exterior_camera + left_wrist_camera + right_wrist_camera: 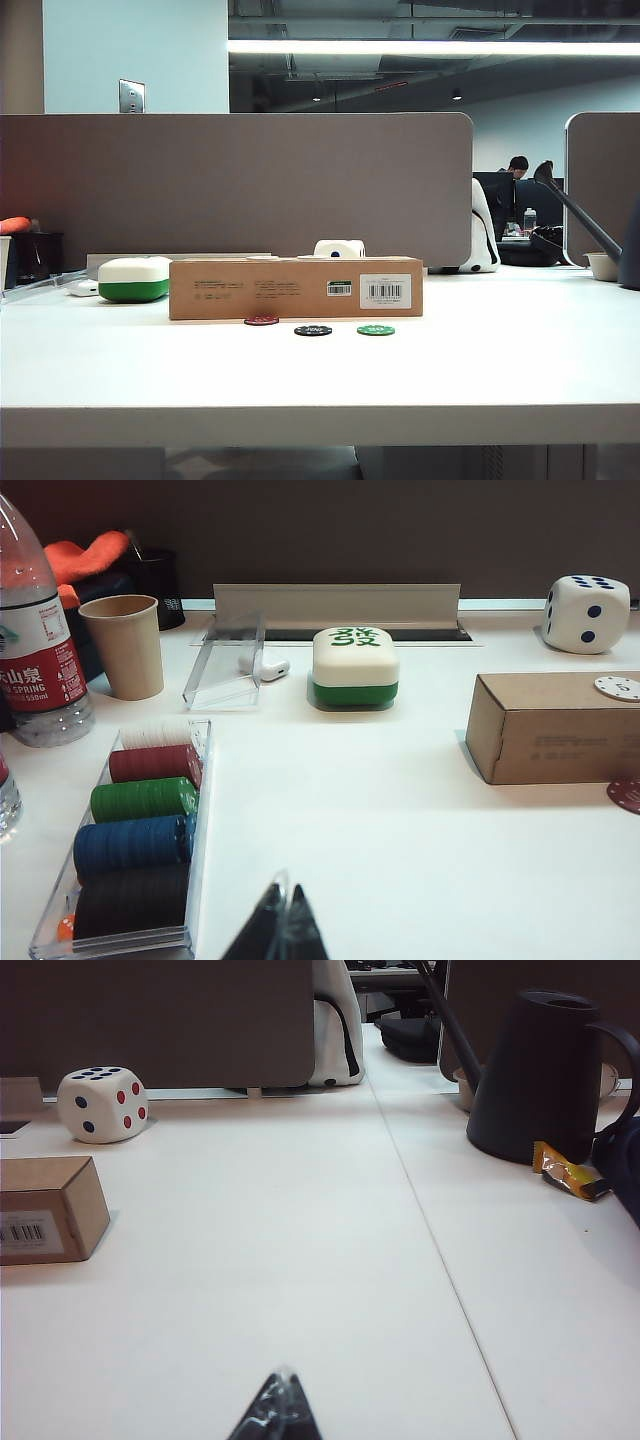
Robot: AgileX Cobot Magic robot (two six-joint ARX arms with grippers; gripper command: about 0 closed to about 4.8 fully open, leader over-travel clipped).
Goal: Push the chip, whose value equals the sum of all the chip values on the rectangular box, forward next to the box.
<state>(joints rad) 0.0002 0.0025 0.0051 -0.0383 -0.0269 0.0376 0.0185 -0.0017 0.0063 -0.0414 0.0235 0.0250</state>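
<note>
The rectangular box (295,288) is brown with a white barcode label. Just before it on the white bench (320,370) lie a dark-red chip (261,320), a black chip (313,330) and a green chip (376,330). Beside the box sits a white-and-green case (134,279). The left claw (276,925) and right claw (275,1410) are black.

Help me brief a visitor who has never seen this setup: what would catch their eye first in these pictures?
The long brown rectangular box lies across the middle of the table, with a dark-red chip, a black chip and a green chip lined up in front of it. A big white die sits behind the box. The left gripper and right gripper hover low, well back from the chips, fingertips together.
</note>
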